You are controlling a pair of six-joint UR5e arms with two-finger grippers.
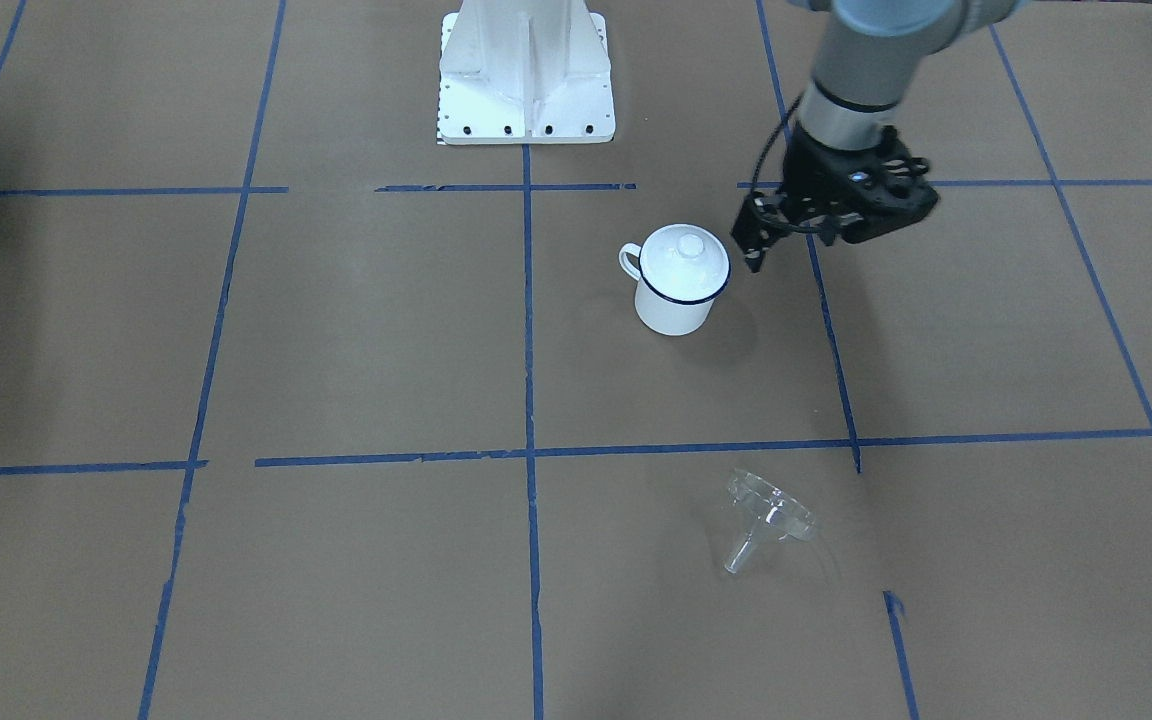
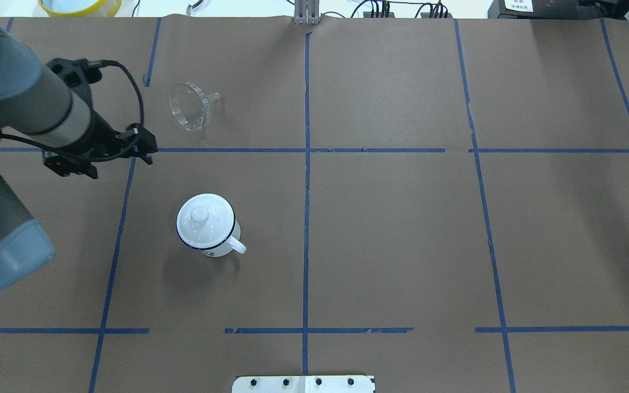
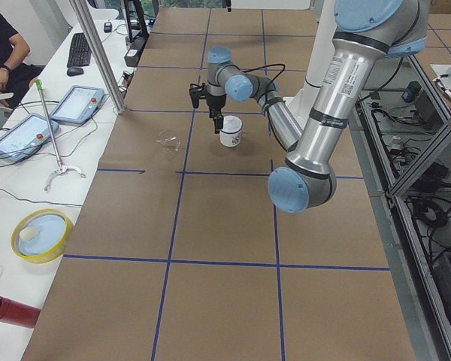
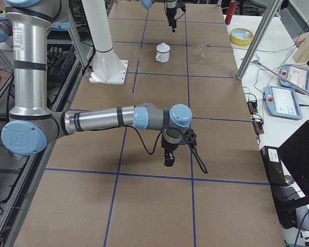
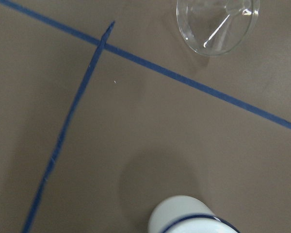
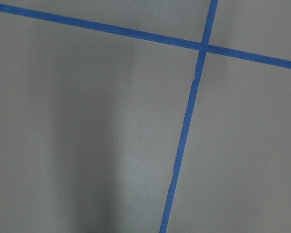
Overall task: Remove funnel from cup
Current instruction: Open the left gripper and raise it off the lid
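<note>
The clear funnel (image 1: 771, 515) lies on its side on the brown table, apart from the cup; it also shows in the overhead view (image 2: 189, 106) and at the top of the left wrist view (image 5: 218, 24). The white enamel cup (image 1: 676, 305) with a dark blue rim stands upright with a white domed lid (image 1: 684, 255) on it. My left gripper (image 1: 751, 255) (image 2: 149, 154) hangs above the table between cup and funnel; its fingers are open and empty. My right gripper (image 4: 168, 160) shows in the right side view, and I cannot tell its state.
Blue tape lines (image 2: 306, 150) divide the brown paper table. The white robot base plate (image 1: 526, 110) sits at the robot's edge. A yellow dish (image 2: 79, 6) sits past the far edge. Monitors and cables lie on the operators' bench (image 3: 52, 120).
</note>
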